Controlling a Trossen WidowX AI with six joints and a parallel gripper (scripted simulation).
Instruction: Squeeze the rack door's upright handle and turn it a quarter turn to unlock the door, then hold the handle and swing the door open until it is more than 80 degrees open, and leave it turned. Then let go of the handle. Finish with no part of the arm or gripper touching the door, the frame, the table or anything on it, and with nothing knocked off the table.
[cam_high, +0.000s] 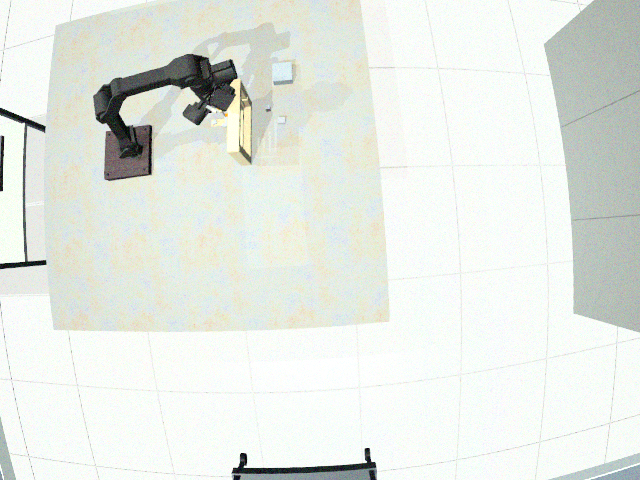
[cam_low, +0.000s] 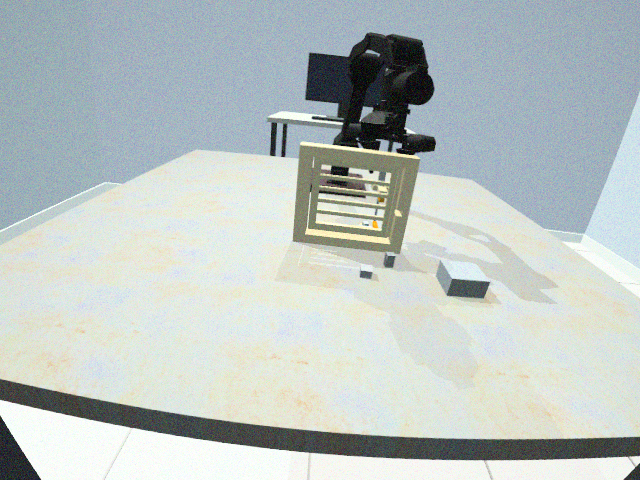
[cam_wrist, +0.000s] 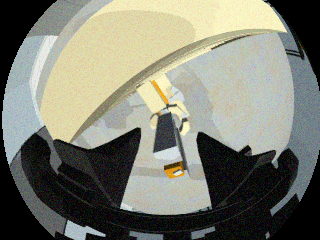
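The pale wooden rack frame (cam_high: 233, 134) (cam_low: 303, 198) stands upright on the table. The slatted door (cam_low: 354, 203) looks closed or nearly closed within it. The upright handle (cam_low: 381, 177) (cam_wrist: 164, 134) is a grey bar with orange parts, on the arm's side of the frame. My gripper (cam_high: 210, 106) (cam_wrist: 170, 134) is open and points down over the handle. In the wrist view the handle shows between the open fingers, with a gap on each side. Whether the handle is turned cannot be told for certain. One finger is very near the frame's top; contact is unclear.
A grey-blue box (cam_high: 282, 72) (cam_low: 462, 280) and two small blocks, one (cam_high: 281, 119) (cam_low: 366, 271) farther from the frame and one (cam_high: 268, 107) (cam_low: 389, 259) nearer, lie on the side away from the arm. The arm's base plate (cam_high: 116, 167) is at the other side.
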